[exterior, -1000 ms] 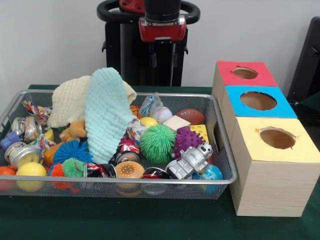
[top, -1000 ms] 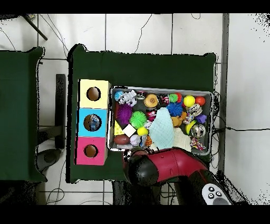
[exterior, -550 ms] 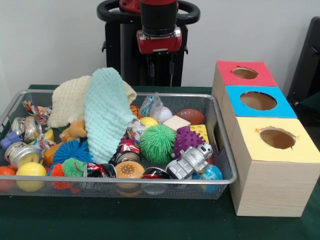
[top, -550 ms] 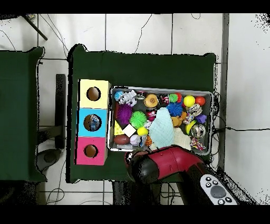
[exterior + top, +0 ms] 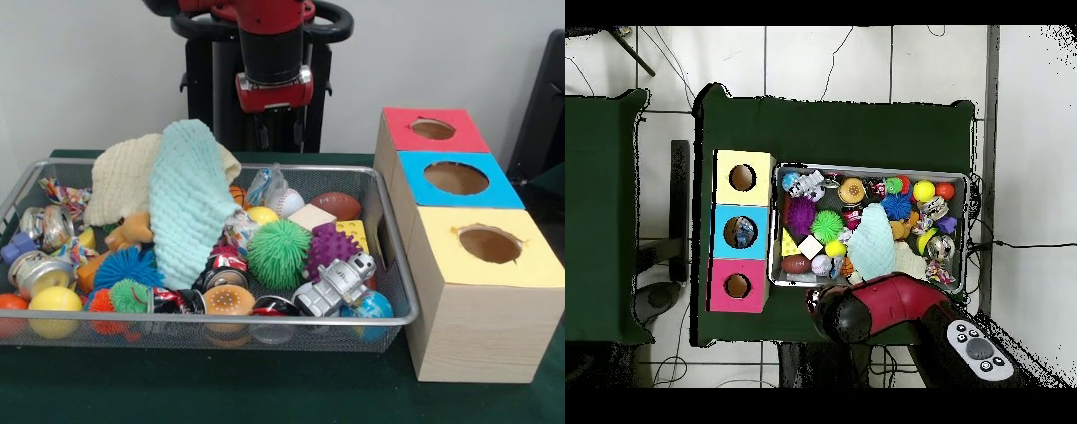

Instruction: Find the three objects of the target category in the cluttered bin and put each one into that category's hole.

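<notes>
- Three targets stay unnamed; the cluttered bin (image 5: pixel 388 265) sits left of the holed boxes (image 5: pixel 481 291).
- The gripper (image 5: pixel 278 132) hovers beyond the bin's far rim; its jaws are wide open.
- The draped teal cloth (image 5: pixel 187 203) may hide targets or snag.

One wire bin (image 5: pixel 399 291), three holed boxes (image 5: pixel 481 291), two cloths (image 5: pixel 187 199), one toy robot (image 5: pixel 336 284)

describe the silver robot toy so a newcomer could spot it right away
Look in the wire mesh bin, at its front corner nearest the yellow-topped wooden box. The small silver toy robot lies tilted beside the purple spiky ball; it is the only metallic figure with arms and a head.
</notes>
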